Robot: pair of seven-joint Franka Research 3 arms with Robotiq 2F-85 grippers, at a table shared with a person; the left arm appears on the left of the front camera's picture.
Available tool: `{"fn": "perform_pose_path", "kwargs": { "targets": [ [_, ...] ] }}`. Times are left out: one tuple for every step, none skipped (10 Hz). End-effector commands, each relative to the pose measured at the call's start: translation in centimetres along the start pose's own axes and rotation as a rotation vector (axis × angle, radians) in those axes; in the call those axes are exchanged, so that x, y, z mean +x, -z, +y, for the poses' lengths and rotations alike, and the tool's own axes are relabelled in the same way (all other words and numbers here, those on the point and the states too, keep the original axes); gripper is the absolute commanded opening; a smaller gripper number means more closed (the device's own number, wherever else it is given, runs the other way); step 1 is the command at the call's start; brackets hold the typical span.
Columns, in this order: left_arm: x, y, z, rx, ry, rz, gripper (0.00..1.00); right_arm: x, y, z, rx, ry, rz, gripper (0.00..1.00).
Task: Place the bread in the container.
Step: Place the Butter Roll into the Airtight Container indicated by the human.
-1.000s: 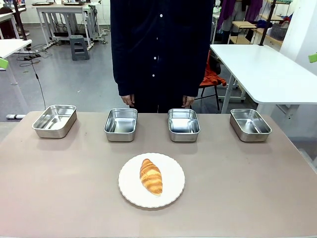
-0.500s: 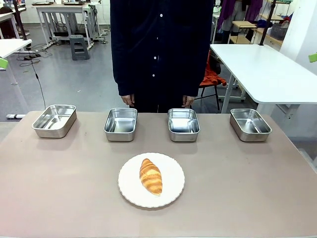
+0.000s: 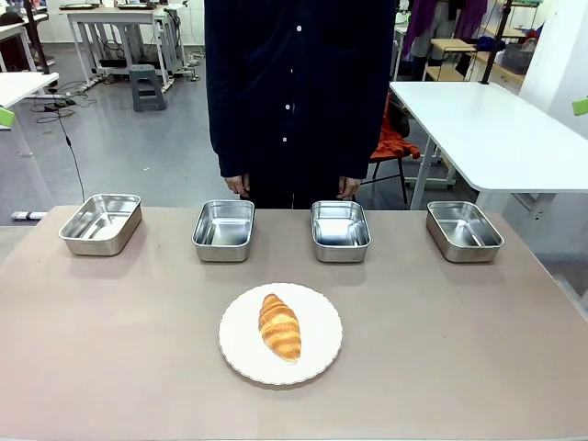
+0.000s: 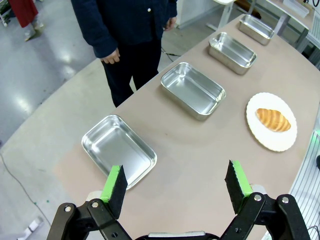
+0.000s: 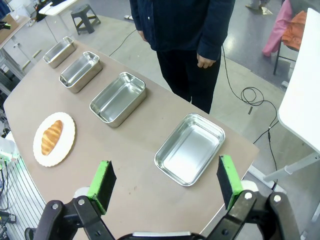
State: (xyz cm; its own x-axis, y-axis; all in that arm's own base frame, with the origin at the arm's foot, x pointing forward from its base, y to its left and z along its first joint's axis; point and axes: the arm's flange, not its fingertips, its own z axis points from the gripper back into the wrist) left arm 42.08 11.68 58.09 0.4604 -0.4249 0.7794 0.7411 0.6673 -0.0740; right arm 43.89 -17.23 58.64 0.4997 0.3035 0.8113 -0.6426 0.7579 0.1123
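Observation:
The bread, a golden-brown croissant (image 3: 279,326), lies on a round white plate (image 3: 280,333) at the table's near middle; it also shows in the left wrist view (image 4: 273,120) and the right wrist view (image 5: 51,137). Four alike steel pans line the far side (image 3: 102,222) (image 3: 224,230) (image 3: 340,230) (image 3: 464,231); I cannot tell which is the container. All are empty. My left gripper (image 4: 176,185) hangs open high above the leftmost pan (image 4: 119,150). My right gripper (image 5: 166,183) hangs open high above the rightmost pan (image 5: 190,148).
A person in a dark buttoned top (image 3: 299,92) stands at the far edge, hands (image 3: 238,186) hanging by the two middle pans. A white table (image 3: 487,129) stands beyond on the right.

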Motion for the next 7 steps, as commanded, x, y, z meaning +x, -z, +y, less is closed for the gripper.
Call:
{"fn": "perform_pose_path", "kwargs": {
  "targets": [
    [0.00, -0.13, -0.01, 0.000, 0.002, -0.012, 1.00, 0.04, -0.04, 0.24, 0.003, -0.003, -0.019, 1.00],
    [0.00, -0.13, -0.01, 0.000, 0.002, -0.012, 1.00, 0.04, -0.04, 0.24, 0.003, -0.003, -0.019, 1.00],
    [0.00, -0.13, -0.01, 0.000, 0.002, -0.012, 1.00, 0.04, -0.04, 0.24, 0.003, -0.003, -0.019, 1.00],
    [0.00, -0.13, -0.01, 0.000, 0.002, -0.012, 1.00, 0.04, -0.04, 0.24, 0.003, -0.003, -0.019, 1.00],
    [0.00, -0.13, -0.01, 0.000, 0.002, -0.012, 1.00, 0.04, -0.04, 0.24, 0.003, -0.003, -0.019, 1.00],
    [0.00, -0.13, -0.01, 0.000, 0.002, -0.012, 1.00, 0.04, -0.04, 0.24, 0.003, -0.003, -0.019, 1.00],
    [0.00, -0.13, -0.01, 0.000, 0.002, -0.012, 1.00, 0.04, -0.04, 0.24, 0.003, -0.003, -0.019, 1.00]
  ]
}}
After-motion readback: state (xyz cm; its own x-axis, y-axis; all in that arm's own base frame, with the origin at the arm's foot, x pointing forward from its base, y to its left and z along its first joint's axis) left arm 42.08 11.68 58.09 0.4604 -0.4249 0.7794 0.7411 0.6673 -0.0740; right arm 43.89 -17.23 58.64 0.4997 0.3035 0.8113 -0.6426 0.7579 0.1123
